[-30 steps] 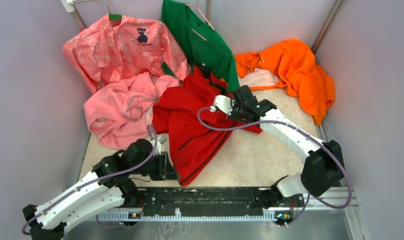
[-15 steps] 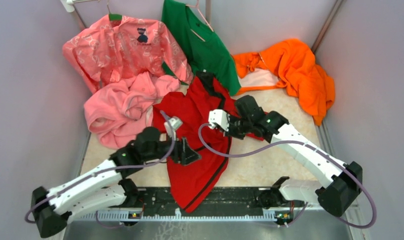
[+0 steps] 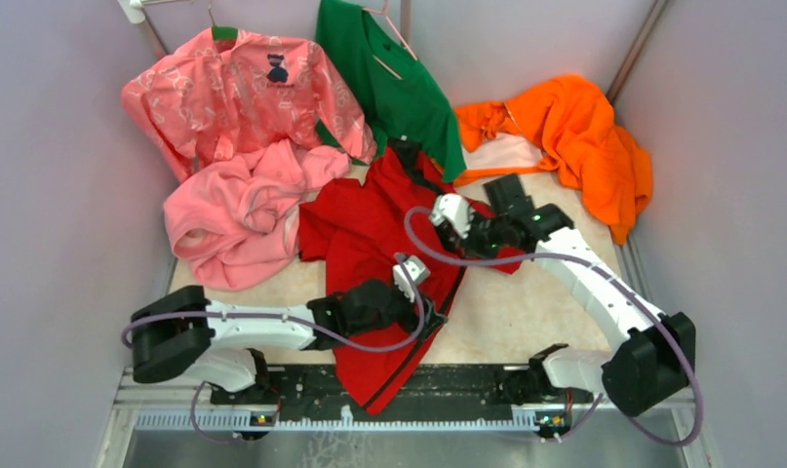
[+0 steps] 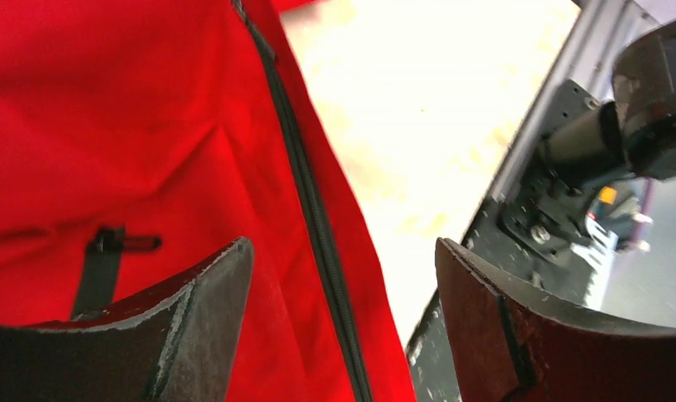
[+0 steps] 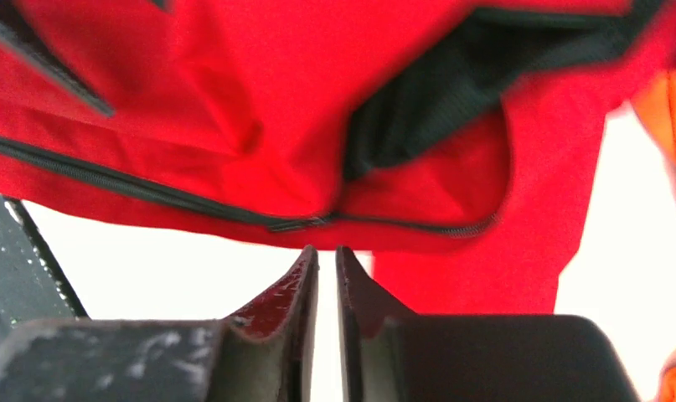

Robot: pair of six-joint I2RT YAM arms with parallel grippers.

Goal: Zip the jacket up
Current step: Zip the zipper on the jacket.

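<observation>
The red jacket lies crumpled mid-table, its hem hanging over the near rail. Its dark front zipper runs down between the wide-apart fingers of my left gripper, which hovers open over the lower front with nothing held. A dark pocket zip lies just to the left. My right gripper is barely open, holding nothing, just short of the upper zipper edge, where a small zipper slider and the dark lining show. In the top view the left gripper is on the jacket's right edge and the right gripper is higher up.
A pink fleece lies left of the jacket. A patterned pink shirt and a green shirt hang behind. An orange garment fills the back right corner. The dark base rail runs along the near edge, and walls close both sides.
My left arm swung from the jacket's left hem across to its right zipper edge, and its jaws opened wide. The right gripper shifted slightly nearer, its jaws just starting to open. The jacket's hem slid nearer.
</observation>
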